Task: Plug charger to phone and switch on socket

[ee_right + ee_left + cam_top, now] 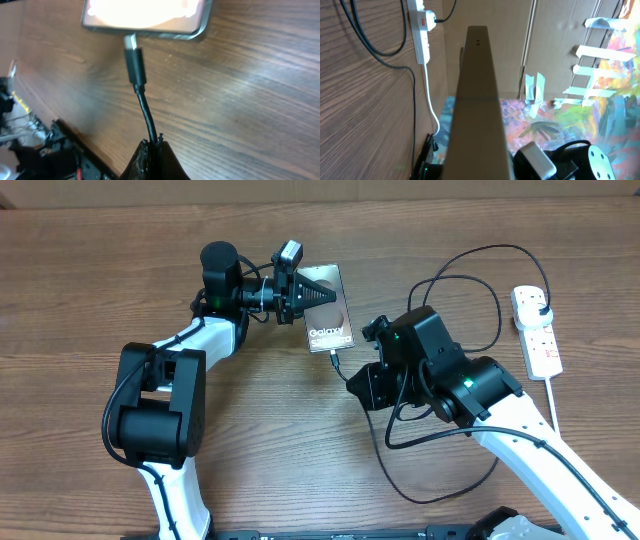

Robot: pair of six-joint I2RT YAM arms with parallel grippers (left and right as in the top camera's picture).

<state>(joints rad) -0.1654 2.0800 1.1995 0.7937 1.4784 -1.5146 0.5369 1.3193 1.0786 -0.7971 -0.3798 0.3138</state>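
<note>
The phone [328, 310] is a dark slab with white "Galaxy" lettering, near the table's middle. My left gripper [303, 293] is shut on its far end; in the left wrist view the phone [477, 100] runs edge-on straight out from the jaws. My right gripper [154, 144] is shut on the thin black cable of the charger [142, 102] just behind its connector [133, 60]. The connector's metal tip meets the phone's [150, 15] lower edge, with some metal still showing. The white socket [538, 332] lies at the far right with the charger's black plug [543, 311] in it.
The slack black cable [440, 480] loops over the table around and behind my right arm [450, 375]. The socket's thick white cord [552, 405] runs toward the front edge. My left arm's base [155, 410] stands at the front left.
</note>
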